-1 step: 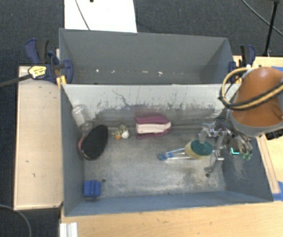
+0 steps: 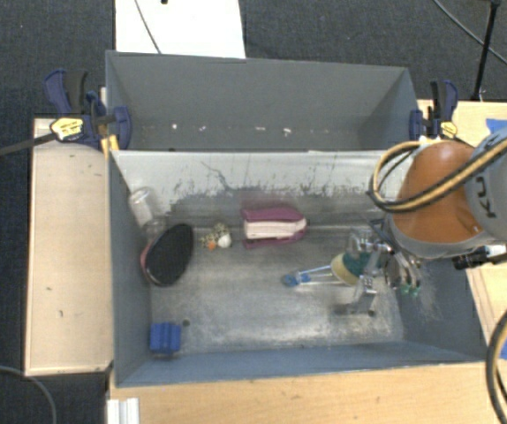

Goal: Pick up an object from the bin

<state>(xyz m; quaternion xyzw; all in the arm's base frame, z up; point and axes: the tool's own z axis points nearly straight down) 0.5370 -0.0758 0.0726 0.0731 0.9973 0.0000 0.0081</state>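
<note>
My gripper (image 2: 370, 283) is low in the right part of the bin, close to the floor. Right at its left side lies a small thing with a blue handle (image 2: 302, 278) and a teal and cream head (image 2: 351, 268); the head touches or sits just under the gripper. Whether the gripper holds that head is hidden by its own body. A maroon and white folded item (image 2: 273, 223) rests against the back wall, up and to the left of the gripper.
A black oval brush (image 2: 169, 253) and a clear cup (image 2: 140, 206) sit at the left wall, with a small orange and white thing (image 2: 216, 238) beside them. A blue block (image 2: 165, 337) lies in the front left corner. The orange-covered arm hangs over the right rim.
</note>
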